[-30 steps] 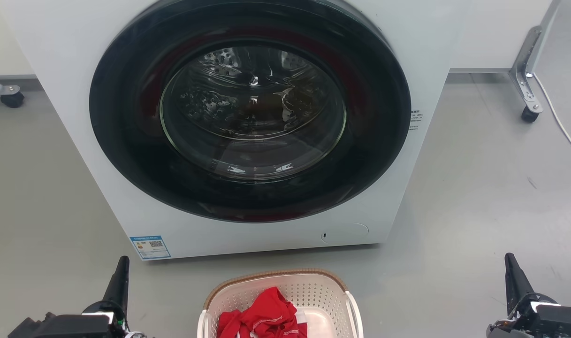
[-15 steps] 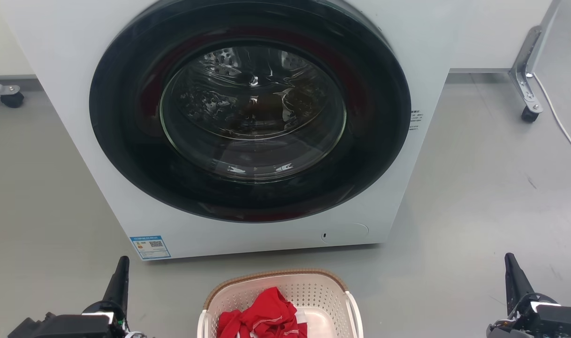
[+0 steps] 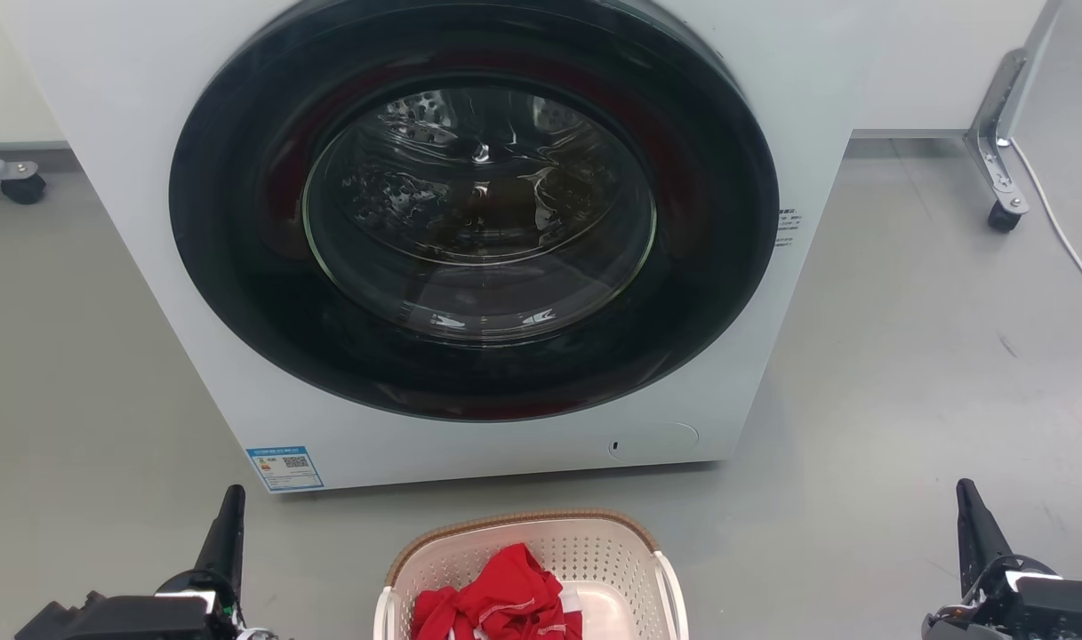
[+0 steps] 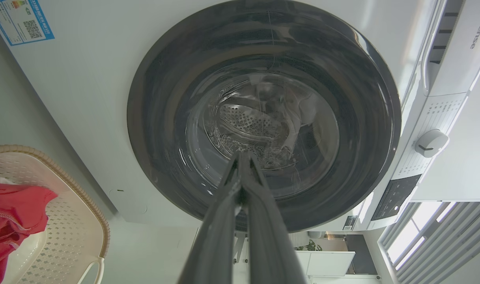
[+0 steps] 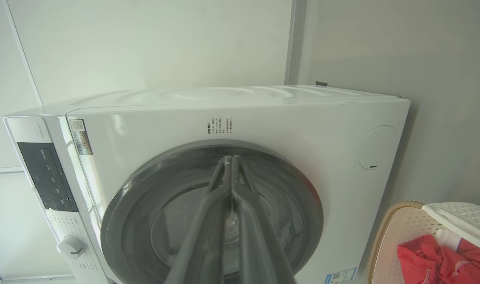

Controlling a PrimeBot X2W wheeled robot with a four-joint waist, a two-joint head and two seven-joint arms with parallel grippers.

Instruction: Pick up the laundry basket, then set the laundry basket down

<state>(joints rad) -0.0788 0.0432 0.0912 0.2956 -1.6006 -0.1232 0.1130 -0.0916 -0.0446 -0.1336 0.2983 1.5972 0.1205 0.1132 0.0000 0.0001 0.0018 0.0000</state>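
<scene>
The laundry basket (image 3: 612,547), cream-white and perforated with a brown woven-look rim, sits on the floor at the bottom middle of the head view, with a red garment (image 3: 496,600) inside. It also appears in the left wrist view (image 4: 80,221) and the right wrist view (image 5: 393,228). My left gripper (image 3: 231,507) rests at the lower left, well to the left of the basket, shut on nothing (image 4: 240,156). My right gripper (image 3: 965,498) sits far off to the basket's right, its fingers pressed together and empty (image 5: 228,158).
A white front-loading washing machine (image 3: 798,107) with a dark round closed door (image 3: 474,209) stands just behind the basket. A wheeled metal frame leg (image 3: 1001,169) and a white cable (image 3: 1061,236) are at the right; a caster (image 3: 22,188) sits at the far left. Grey floor (image 3: 905,373) surrounds everything.
</scene>
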